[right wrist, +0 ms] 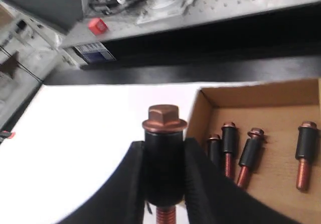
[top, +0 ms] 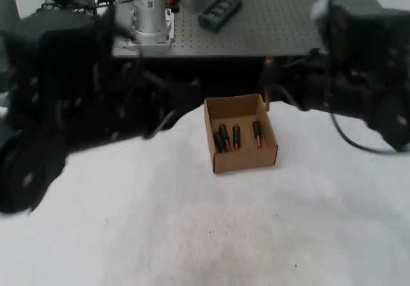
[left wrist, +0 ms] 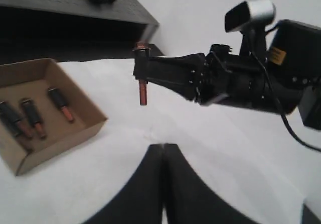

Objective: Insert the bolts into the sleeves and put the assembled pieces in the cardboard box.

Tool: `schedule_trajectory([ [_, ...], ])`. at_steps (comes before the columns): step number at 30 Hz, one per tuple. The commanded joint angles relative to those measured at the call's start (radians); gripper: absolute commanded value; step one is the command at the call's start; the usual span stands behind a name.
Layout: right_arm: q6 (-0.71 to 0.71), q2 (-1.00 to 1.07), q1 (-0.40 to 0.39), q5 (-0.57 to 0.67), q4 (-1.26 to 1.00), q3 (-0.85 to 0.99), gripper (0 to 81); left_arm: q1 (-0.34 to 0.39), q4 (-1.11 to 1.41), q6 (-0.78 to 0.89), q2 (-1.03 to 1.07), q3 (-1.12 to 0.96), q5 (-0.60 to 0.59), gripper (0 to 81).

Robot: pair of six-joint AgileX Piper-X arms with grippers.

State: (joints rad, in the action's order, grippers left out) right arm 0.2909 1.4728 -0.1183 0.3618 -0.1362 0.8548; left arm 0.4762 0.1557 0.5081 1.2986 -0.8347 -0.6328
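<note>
Bolt (right wrist: 164, 118) seated in black sleeve (right wrist: 163, 176): flanged head sits on the sleeve's top and bare thread pokes out below. So this piece looks assembled.

The right gripper (right wrist: 164, 151) is clamped on the sleeve, one finger on each side, with the piece upright. Gripping the sleeve and not the bolt probably keeps the two parts from sliding apart, since the head cannot drop through.

Held up off the cloth (top: 192, 222), just beside the far corner of the box (top: 238, 105) and not over its opening. From the left wrist view the thread hangs free, well apart from the box wall.

Four pieces (right wrist: 249, 153) lie flat on the box floor. Three are bunched toward one side and one lies apart, all roughly parallel. Open floor between them leaves room for a fifth.

Step in hand, by my reading: carry across and drop in. The piece needs to clear the rim and probably be laid over, since an upright release could bounce it.

Left gripper (left wrist: 164, 148) has its fingers pressed together with nothing between them. It sits low over the cloth, near the box, and is idle.

A perforated plate (top: 288, 10) lies beyond the cloth.
</note>
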Motion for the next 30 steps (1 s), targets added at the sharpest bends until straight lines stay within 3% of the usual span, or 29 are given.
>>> schedule_trajectory([
  [1,-0.054,0.225,-0.025,-0.05,0.144,0.234,4.5,-0.03,-0.128,-0.141,-0.2,0.185,0.246,0.7],
  [8,-0.169,0.495,-0.066,-0.199,0.37,0.5,4.5,-0.03,-0.378,-0.179,-0.444,0.334,0.511,0.7],
  [16,-0.171,0.599,-0.074,-0.269,0.438,0.583,1.4,-0.03,-0.452,-0.168,-0.634,0.495,0.596,0.7],
  [21,-0.171,0.574,-0.064,-0.242,0.422,0.583,35.1,-0.03,-0.457,-0.125,-0.708,0.565,0.683,0.7],
  [22,-0.171,0.558,-0.061,-0.229,0.425,0.583,36.4,-0.03,-0.457,-0.125,-0.722,0.575,0.699,0.7],
  [26,-0.174,0.435,-0.046,-0.17,0.463,0.547,20.9,-0.03,-0.503,-0.125,-0.769,0.587,0.748,0.7],
  [30,-0.216,0.207,-0.037,-0.164,0.458,0.348,0.1,-0.03,-0.596,-0.119,-0.82,0.589,0.764,0.7],
])
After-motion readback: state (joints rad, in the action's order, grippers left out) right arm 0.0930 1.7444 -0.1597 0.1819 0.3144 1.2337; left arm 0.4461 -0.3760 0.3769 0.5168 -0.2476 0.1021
